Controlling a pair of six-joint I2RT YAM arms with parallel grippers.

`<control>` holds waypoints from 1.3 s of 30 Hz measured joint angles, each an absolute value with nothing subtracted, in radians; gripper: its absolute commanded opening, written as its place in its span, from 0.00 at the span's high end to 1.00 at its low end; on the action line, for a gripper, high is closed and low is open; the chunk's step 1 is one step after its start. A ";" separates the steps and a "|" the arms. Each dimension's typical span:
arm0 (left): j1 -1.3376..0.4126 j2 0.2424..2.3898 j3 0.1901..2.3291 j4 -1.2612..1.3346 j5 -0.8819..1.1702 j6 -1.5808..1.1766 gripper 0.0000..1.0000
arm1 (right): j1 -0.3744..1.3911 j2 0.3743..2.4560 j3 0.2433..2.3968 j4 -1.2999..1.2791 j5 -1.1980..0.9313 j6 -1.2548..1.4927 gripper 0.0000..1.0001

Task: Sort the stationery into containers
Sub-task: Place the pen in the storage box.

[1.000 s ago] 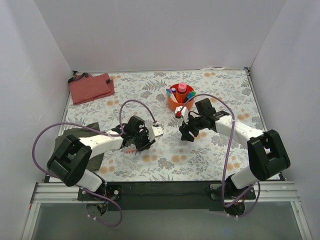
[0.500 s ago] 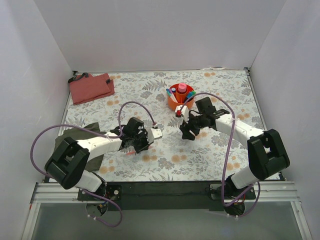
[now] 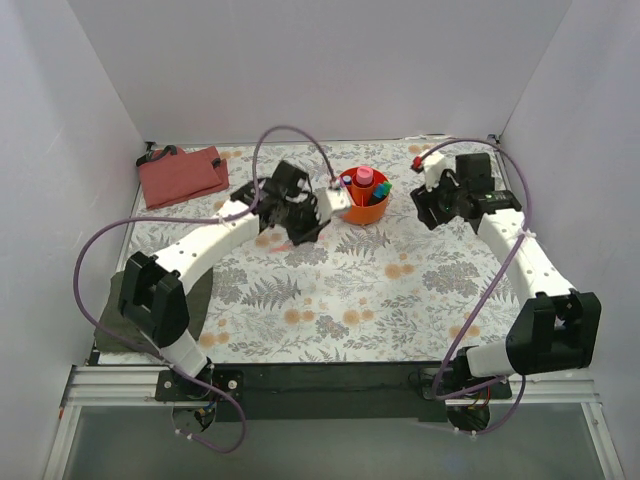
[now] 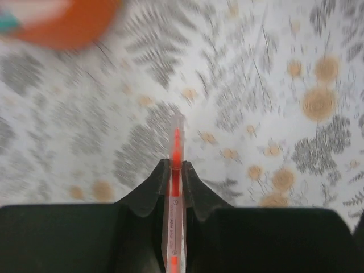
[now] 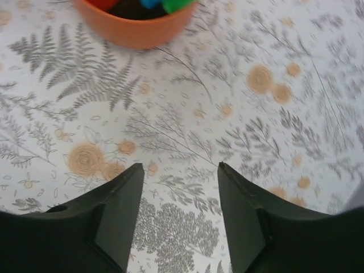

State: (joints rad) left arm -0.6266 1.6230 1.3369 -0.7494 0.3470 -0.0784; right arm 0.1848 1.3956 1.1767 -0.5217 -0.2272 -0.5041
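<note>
Left gripper [image 4: 175, 170] is clamped on the thin orange-red pen [image 4: 177, 133], with the orange cup [image 4: 62, 23] blurred at its 11 o'clock. Right gripper [image 5: 180, 170] hangs spread apart, nothing in it, the cup at its 11 too. Floral table cover [image 3: 400, 300] below, white walls [image 3: 300, 70] around, red pouch [image 3: 182, 175] at 10 o'clock.

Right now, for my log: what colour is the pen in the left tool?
Orange-red; the pen shows best in the left wrist view.

The thin orange-red pen [image 4: 174, 193] sits clamped in the left gripper [image 4: 175, 166], tip jutting forward. The orange cup [image 3: 368, 212], holding a pink tube [image 3: 365, 177], stands near, ahead.
</note>
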 measured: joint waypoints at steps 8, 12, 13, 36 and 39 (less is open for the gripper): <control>-0.596 1.781 1.867 -0.719 0.522 -0.068 1.00 | 0.029 1.381 1.144 -0.532 -0.159 -0.369 0.27; -0.579 1.731 1.649 -0.352 0.623 -0.182 1.00 | 0.028 1.381 1.126 -0.537 -0.158 -0.342 0.28; -0.578 1.714 1.553 -0.202 0.636 -0.222 1.00 | 0.028 1.380 1.126 -0.537 -0.158 -0.338 0.29; -0.617 2.379 2.056 0.865 0.393 -0.822 1.00 | 0.014 1.397 1.081 -0.522 -0.183 -0.302 0.34; -0.617 2.440 2.060 0.872 0.366 -0.849 1.00 | 0.013 1.408 1.081 -0.522 -0.192 -0.288 0.34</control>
